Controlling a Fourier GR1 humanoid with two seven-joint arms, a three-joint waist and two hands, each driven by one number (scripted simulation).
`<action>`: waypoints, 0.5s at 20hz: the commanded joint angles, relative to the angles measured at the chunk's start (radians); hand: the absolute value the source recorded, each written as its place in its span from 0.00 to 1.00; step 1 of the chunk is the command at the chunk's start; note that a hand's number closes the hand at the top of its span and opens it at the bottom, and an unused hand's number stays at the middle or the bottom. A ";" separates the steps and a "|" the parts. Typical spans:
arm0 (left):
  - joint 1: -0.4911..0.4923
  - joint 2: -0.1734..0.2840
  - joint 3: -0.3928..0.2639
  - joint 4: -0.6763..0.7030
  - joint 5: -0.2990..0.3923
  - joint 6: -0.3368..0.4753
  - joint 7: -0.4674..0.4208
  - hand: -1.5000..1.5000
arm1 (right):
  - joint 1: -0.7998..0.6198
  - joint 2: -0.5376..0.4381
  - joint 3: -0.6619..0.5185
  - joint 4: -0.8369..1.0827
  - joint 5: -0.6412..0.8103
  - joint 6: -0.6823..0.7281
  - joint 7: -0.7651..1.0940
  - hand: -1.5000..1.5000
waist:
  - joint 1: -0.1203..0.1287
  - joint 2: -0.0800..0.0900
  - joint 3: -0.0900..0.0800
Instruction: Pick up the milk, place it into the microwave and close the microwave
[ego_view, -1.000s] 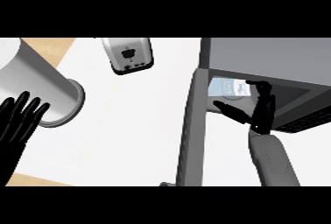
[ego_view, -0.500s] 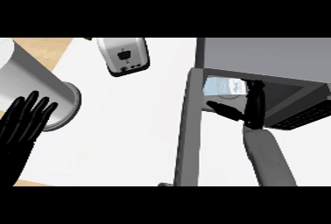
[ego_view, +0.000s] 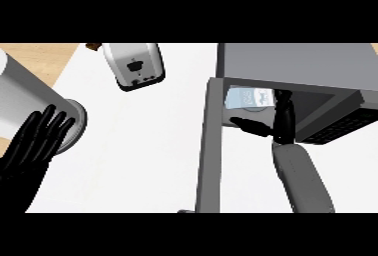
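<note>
Fingers (ego_view: 283, 107) of the right hand (ego_view: 277, 125) straight beside the milk (ego_view: 249, 98) (lying crosswise) inside the microwave (ego_view: 295, 60).

Upper centre-left of the frame: a silver toaster (ego_view: 133, 66) with black trim, lying at a slight tilt on the white counter (ego_view: 140, 160). Left edge: a large pale grey cylindrical vessel (ego_view: 29, 105), partly cut off by the frame. Upper left corner: a strip of light wooden surface (ego_view: 37, 57), bordering the counter's slanted edge.
</note>
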 joint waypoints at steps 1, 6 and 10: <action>0.009 -0.007 -0.023 0.009 -0.021 -0.010 -0.006 0.00 | -0.102 -0.053 -0.095 0.164 -0.077 0.078 0.224 0.00 | -0.016 0.038 0.009; 0.024 -0.012 -0.040 0.051 -0.007 -0.039 -0.020 0.00 | -0.107 -0.019 -0.094 0.184 -0.128 0.159 0.198 0.00 | -0.035 0.033 0.008; 0.007 -0.017 -0.083 0.078 -0.028 -0.050 -0.008 0.00 | -0.112 -0.007 -0.094 0.196 -0.169 0.238 0.173 0.00 | -0.057 0.028 0.009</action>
